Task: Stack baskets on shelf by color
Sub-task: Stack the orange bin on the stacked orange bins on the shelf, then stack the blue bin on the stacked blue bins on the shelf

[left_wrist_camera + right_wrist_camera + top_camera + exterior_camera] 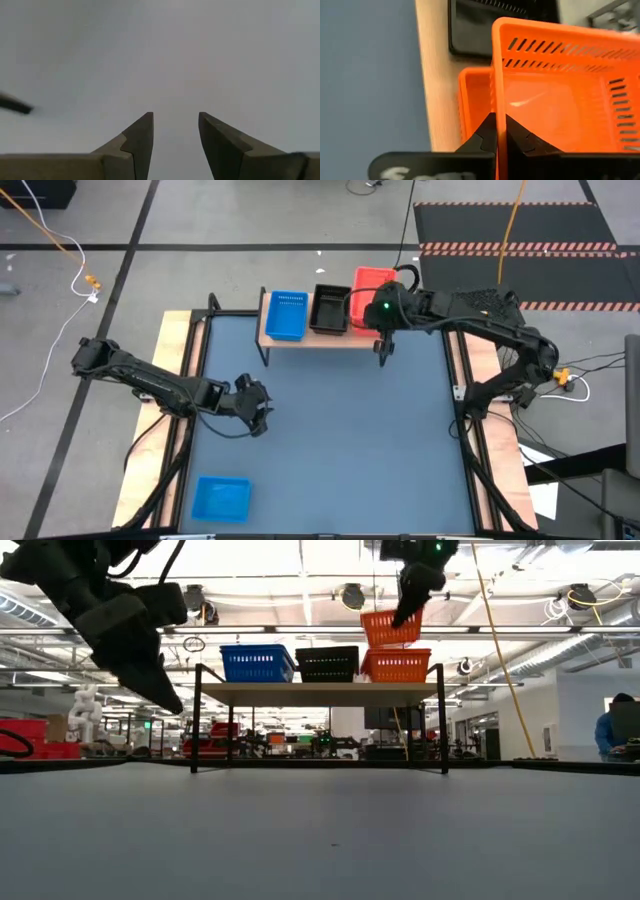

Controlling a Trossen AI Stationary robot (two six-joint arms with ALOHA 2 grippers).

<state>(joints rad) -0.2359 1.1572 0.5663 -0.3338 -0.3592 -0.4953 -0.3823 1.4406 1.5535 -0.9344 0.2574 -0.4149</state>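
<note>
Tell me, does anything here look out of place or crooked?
One blue basket sits alone at the table's near edge, far from the shelf where the others stand. The red basket gripped by the right fingers hangs tilted above another red one, not yet nested.

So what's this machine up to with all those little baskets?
The right gripper holds a red basket by its wall, just above another red basket on the shelf. A black basket and a blue basket sit beside it. The left gripper hangs open over the table, with one more blue basket near the front.
</note>
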